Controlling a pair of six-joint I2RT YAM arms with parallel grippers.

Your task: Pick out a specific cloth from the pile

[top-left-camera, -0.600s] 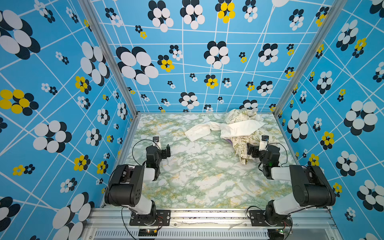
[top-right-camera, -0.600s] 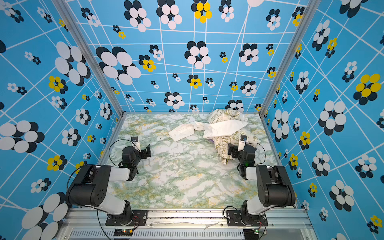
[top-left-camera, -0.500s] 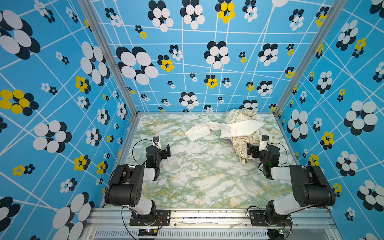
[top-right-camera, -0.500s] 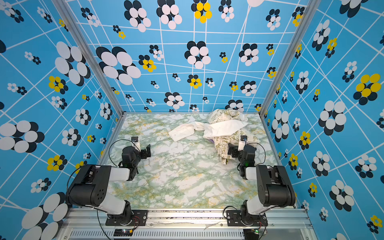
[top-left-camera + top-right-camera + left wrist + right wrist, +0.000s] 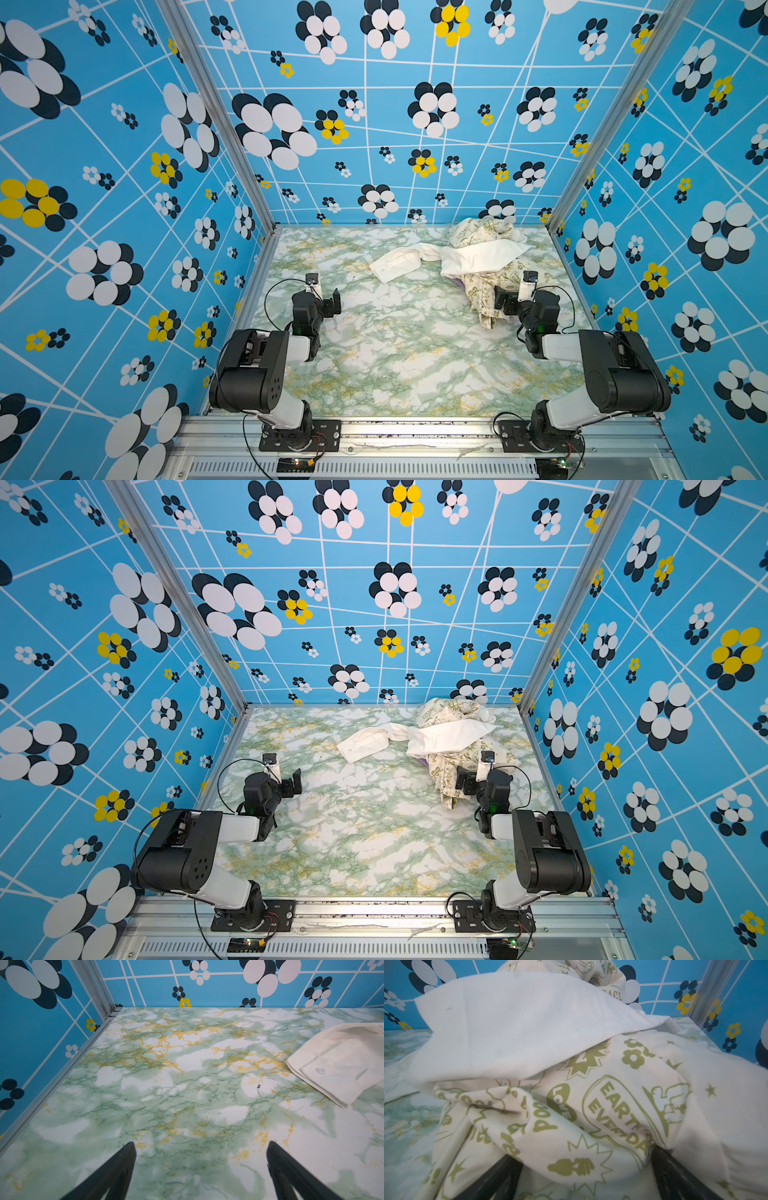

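Already both claws gape wide, empty.
Right claw [image 5: 586,1169] noses into the pile [image 5: 486,266]; left claw [image 5: 201,1159] hovers over bare tabletop [image 5: 166,1084].

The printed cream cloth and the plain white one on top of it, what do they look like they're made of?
Printed cream cloth: probably soft cotton-type knit, matte, folding in rounded rolls, green print flat.
Plain white cloth: likely woven cotton shirting, matte; a buttoned cuff shows at its end.

cloths: 3 [image 5: 478,257] | arms: 2 [image 5: 266,365] | claws: 2 [image 5: 201,1147]
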